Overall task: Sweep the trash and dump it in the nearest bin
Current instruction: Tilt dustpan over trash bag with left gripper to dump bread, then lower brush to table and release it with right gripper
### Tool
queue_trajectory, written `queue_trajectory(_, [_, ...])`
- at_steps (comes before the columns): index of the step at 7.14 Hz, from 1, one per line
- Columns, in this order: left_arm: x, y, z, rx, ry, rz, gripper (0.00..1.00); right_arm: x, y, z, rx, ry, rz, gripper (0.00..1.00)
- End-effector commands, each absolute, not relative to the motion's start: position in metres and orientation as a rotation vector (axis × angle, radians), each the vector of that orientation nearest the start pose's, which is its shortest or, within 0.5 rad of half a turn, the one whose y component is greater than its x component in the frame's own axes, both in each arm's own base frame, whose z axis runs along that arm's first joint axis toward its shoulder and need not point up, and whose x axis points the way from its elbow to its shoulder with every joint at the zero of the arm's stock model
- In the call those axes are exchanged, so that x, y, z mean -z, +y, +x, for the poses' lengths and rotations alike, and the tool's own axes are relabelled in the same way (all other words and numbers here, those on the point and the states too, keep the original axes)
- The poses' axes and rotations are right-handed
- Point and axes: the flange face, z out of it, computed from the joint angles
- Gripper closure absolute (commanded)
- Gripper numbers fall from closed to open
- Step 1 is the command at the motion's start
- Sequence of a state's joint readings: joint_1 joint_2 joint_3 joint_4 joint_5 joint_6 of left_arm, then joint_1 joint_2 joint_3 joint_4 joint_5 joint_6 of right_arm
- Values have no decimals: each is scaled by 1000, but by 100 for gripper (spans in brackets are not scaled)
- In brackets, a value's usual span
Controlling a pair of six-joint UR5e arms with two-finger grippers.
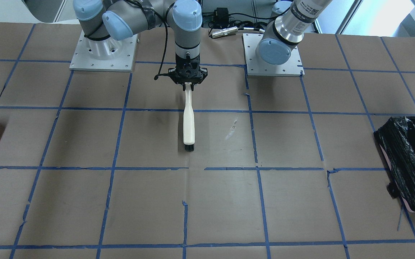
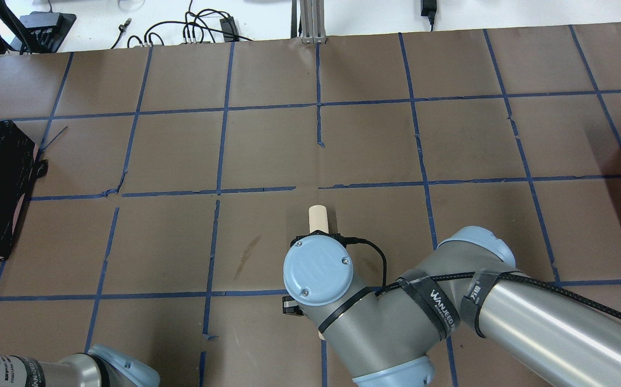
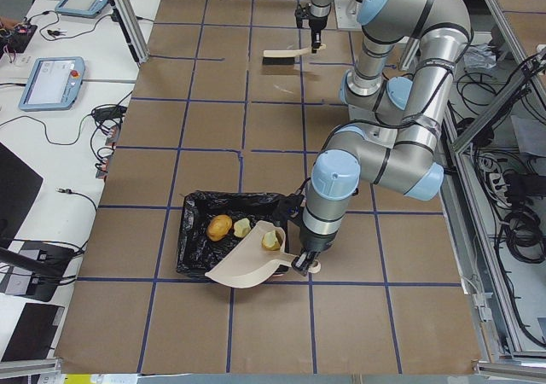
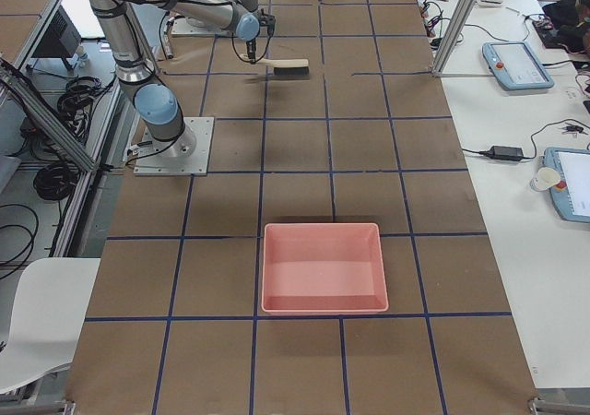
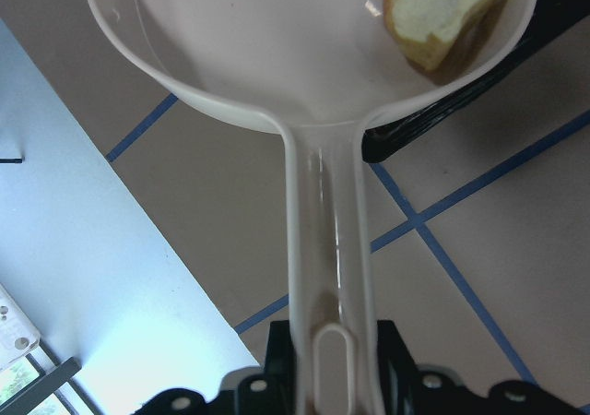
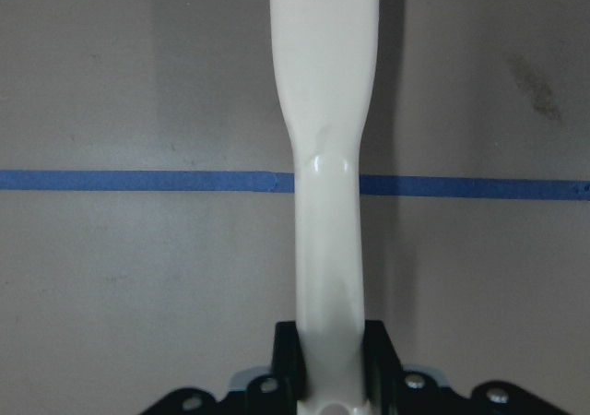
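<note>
table (image 1: 85, 144) brown, blue grid lines | bin (image 3: 189, 241) liner glossy black | dustpan (image 3: 243, 271) cream | brush (image 1: 188, 122) cream, black bristles | tray (image 4: 323, 229) pink

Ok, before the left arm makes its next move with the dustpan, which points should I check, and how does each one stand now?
1. Left pincer shut on the dustpan handle: ok.
2. Dustpan emptied: not ok, the last chunk lies in it.
3. Other trash in the bin: ok, the orange lump and the second chunk lie inside.
4. Dustpan mouth fully over the bin: cannot tell; it overlaps one edge only.
5. Right pincer shut on the brush, far from the bin: ok.
</note>
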State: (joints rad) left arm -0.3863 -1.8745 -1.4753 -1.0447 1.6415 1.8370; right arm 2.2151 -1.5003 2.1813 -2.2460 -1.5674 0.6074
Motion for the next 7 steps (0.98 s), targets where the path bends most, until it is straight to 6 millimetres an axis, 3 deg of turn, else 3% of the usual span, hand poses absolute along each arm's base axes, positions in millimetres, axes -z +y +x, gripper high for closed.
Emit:
queue_trajectory(1, [-438, -367, 534, -131, 2627, 911, 95, -240, -267, 367, -1, 3143, -72, 26])
queue_trajectory(3, [-449, -402, 508, -233, 2521, 992, 95, -247, -275, 367, 27, 3136, -82, 21])
queue_trajectory(4, [-451, -411, 497, -295, 2493, 1016, 95, -267, -297, 365, 78, 3135, -52, 6])
queue_trajectory(5, [-459, -413, 492, -291, 2478, 1019, 95, -293, -322, 359, 82, 3146, -33, 1])
queue_trajectory(6, [-466, -412, 489, -295, 2458, 1041, 95, -315, -345, 353, 91, 3142, -4, 0])
queue_trajectory(7, [-490, -407, 481, -285, 2442, 1042, 95, -340, -374, 337, 66, 3144, 48, 0])
